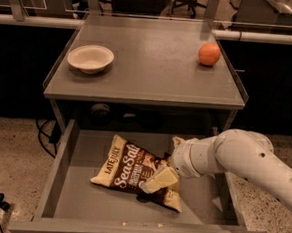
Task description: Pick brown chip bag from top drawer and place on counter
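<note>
The brown chip bag lies flat in the open top drawer, near its middle, with its "Sea Salt" lettering facing up. My gripper reaches in from the right on a white arm. It sits low over the bag's right end and covers part of it. The counter is above the drawer, and the bag is not on it.
A cream bowl stands on the left of the counter and an orange at its back right. Cables lie on the speckled floor at left. The drawer's front wall is nearest to the camera.
</note>
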Controlling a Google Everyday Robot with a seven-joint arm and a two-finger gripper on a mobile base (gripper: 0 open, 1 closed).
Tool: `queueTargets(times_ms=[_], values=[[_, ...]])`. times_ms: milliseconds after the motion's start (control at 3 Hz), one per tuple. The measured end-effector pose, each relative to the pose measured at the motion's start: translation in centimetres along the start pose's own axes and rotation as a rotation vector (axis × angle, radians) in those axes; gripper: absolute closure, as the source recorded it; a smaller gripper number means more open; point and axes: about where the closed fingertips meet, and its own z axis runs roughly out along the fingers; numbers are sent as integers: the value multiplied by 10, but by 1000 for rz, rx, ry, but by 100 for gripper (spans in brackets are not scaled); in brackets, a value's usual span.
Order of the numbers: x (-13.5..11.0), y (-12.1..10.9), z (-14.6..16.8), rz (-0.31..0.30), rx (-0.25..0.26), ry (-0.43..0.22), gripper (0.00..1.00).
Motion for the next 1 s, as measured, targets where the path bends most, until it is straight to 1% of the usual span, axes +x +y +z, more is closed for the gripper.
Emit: queueTargets(times_ms=[333, 667, 1000], values=[[12, 3, 28, -24, 59, 81, 0], [16, 3, 59, -82, 139, 140, 0], [14, 1, 59, -55, 144, 137, 0]])
